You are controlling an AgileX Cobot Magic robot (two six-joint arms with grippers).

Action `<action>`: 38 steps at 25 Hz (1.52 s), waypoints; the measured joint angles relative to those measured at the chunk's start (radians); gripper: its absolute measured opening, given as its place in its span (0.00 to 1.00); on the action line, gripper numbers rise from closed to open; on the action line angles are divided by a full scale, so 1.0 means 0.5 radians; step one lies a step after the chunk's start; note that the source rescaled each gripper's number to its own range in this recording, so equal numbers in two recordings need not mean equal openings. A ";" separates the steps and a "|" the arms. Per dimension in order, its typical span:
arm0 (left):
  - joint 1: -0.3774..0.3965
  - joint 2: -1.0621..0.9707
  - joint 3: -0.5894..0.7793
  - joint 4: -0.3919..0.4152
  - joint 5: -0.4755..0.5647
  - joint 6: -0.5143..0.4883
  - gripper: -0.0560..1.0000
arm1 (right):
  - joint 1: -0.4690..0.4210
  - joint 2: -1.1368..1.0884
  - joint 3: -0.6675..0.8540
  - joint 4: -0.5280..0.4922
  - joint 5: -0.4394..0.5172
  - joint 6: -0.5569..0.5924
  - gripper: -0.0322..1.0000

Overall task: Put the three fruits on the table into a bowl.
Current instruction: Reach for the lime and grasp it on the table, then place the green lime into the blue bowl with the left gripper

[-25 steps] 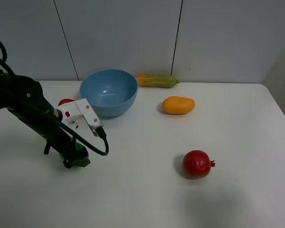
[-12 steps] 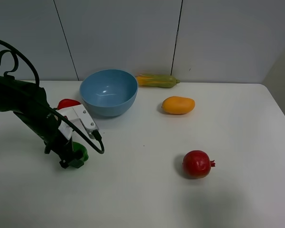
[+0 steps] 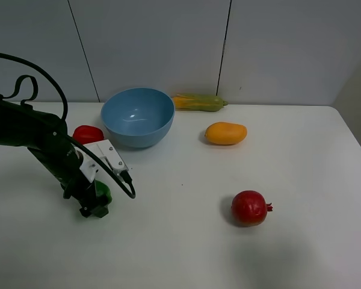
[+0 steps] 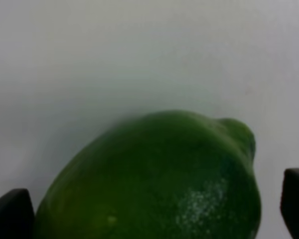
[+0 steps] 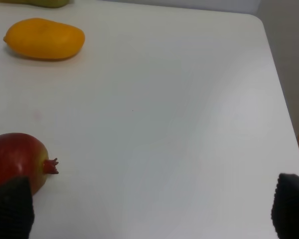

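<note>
The green lime [image 3: 103,194] lies on the white table [image 3: 307,162] at the front left. My left gripper [image 3: 94,203] is down over it, open, with a finger on either side. In the left wrist view the lime [image 4: 154,174] fills the frame between the two fingertips [image 4: 10,214]; a small gap shows at one side. The orange-yellow mango [image 3: 225,133] lies right of the light-blue bowl [image 3: 137,116]. The dark-red pomegranate [image 3: 249,208] sits at the front middle. My right gripper [image 5: 149,209] is open and empty above the table, near the pomegranate [image 5: 15,159] and the mango [image 5: 44,38].
A small red pepper [image 3: 87,133] lies just left of the bowl, close behind my left arm. A yellow-green corn cob [image 3: 198,102] lies by the back wall. The table's right edge [image 5: 276,99] is near my right gripper.
My left arm has swung its wrist down and lowered the gripper over the lime. The red pepper now shows behind the arm. The fruits have not moved.
</note>
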 joint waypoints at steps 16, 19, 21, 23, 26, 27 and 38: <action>0.000 -0.011 0.000 -0.002 -0.105 -0.029 0.07 | 0.000 0.000 0.000 0.000 0.000 0.000 0.88; 0.000 -0.135 -0.025 -0.002 -0.001 -0.065 0.07 | 0.000 0.000 0.000 0.000 0.000 0.000 0.88; 0.000 -0.247 -0.103 -0.002 0.153 -0.152 0.07 | 0.000 0.000 0.000 0.000 0.000 0.000 0.88; -0.010 -0.339 -0.226 -0.002 0.332 -0.297 0.07 | 0.000 0.000 0.000 0.000 0.000 0.000 0.88; -0.043 -0.412 -0.496 0.000 0.572 -0.549 0.07 | 0.000 0.000 0.000 0.000 0.000 0.000 0.88; -0.049 -0.414 -0.607 0.000 0.632 -0.623 0.07 | 0.000 0.000 0.000 0.000 0.000 0.000 0.88; -0.048 0.124 -1.456 -0.002 0.430 -0.846 0.07 | 0.000 0.000 0.000 0.000 0.000 0.000 0.88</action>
